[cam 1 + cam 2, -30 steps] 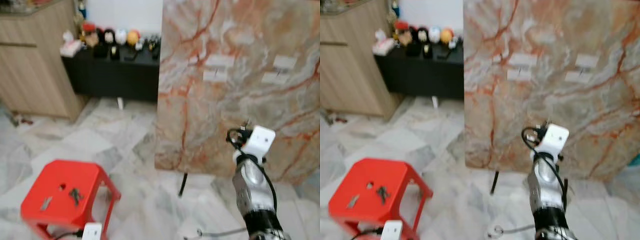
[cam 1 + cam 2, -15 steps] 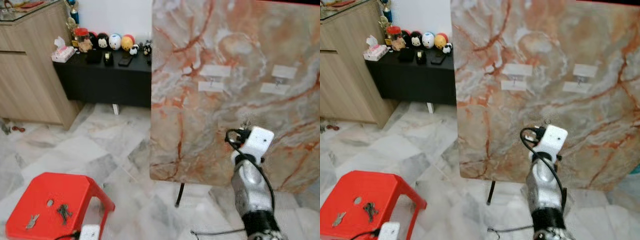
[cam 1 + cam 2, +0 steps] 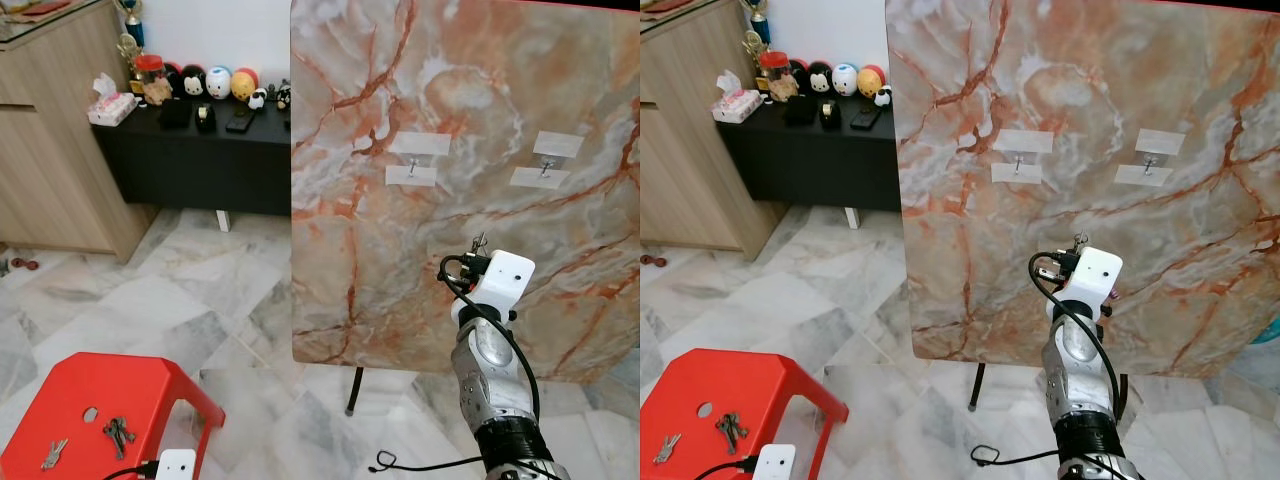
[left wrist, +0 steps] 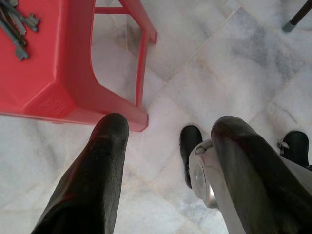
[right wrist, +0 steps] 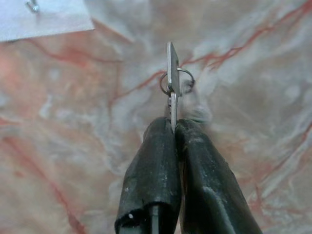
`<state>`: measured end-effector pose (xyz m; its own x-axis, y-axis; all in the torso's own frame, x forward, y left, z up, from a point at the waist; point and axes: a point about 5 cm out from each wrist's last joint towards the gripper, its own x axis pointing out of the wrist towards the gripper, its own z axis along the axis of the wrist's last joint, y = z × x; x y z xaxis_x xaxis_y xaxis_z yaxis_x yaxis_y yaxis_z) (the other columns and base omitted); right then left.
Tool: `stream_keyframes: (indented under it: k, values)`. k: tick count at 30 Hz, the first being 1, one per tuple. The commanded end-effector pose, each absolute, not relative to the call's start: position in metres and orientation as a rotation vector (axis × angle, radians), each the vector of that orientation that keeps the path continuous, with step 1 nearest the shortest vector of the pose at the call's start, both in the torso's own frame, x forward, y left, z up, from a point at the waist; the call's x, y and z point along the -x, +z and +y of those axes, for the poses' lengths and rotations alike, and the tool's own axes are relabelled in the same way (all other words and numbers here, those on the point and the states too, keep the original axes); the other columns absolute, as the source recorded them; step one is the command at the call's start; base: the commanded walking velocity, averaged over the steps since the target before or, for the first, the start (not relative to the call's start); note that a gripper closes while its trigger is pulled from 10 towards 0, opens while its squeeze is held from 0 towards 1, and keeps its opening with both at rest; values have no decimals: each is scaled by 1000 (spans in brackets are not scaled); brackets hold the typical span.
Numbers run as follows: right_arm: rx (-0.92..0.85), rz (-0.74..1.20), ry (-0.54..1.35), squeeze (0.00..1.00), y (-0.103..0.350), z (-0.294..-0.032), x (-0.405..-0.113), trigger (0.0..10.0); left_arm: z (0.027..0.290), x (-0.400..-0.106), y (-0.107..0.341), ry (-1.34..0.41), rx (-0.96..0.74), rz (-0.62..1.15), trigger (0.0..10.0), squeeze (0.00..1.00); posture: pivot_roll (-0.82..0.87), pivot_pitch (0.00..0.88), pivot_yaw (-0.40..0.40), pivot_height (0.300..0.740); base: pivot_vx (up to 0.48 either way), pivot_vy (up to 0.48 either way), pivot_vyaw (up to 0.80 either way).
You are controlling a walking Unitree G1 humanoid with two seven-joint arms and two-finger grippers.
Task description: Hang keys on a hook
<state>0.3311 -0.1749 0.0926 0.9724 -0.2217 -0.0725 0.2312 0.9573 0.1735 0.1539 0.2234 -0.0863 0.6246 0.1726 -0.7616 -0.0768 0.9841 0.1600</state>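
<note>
Keys [image 5: 172, 78] are pinched edge-on between the pressed-together fingers [image 5: 153, 165] of the right hand [image 5: 173, 127], a flat blade standing straight up out of the fingertips with a small split ring through its top. That hand is raised in front of the marble board [image 3: 470, 110], which stands upright on a thin black leg on the tiled floor [image 3: 180, 300]. Its white wrist camera [image 3: 498, 280] faces the board's lower middle.

Four pale adhesive patches are stuck on the board in two pairs, each pair with a small metal hook. The nearer hook [image 3: 411, 166] sits up and to the left of the held key, and the other hook [image 3: 545, 167] sits up and to the right, towards the board's right edge. Both are well above the ring. In the right wrist view a corner of one patch and its hook [image 5: 33, 6] show far off to one side of the key. So I'd say the coming move turns on lifting the ring and sliding it sideways until it sits over a hook tip; the key's long axis already runs vertically, close to parallel with the board face.

The left hand [image 4: 165, 161] hangs low with its fingers spread wide, over the floor just beside a red stool [image 3: 150, 400]. Two more key bunches, a dark bunch [image 3: 118, 434] and a silver bunch [image 3: 53, 454], lie apart on the stool's seat, the silver one towards the left and the dark one towards the right.
</note>
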Motion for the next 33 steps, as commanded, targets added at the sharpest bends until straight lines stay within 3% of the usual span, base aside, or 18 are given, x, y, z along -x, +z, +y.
stream_keyframes:
  k: [1,9,18,33]
  values:
    - [-148,23,-188,0,102,-171,-336,10000,223,-149,-89,145,-111,907,10000,0,81,32,-60,737,0,0,0]
    - [-17,0,40,0,116,-147,-342,10000,223,-150,-88,141,-115,906,10000,0,75,36,-54,737,0,0,0]
    - [89,-39,201,0,134,-142,-346,10000,222,-149,-89,135,-116,906,10000,0,68,37,-53,737,0,0,0]
    - [81,-89,-2,0,153,-145,-361,10000,221,-150,-88,128,-120,900,10000,0,75,21,-47,737,0,0,0]
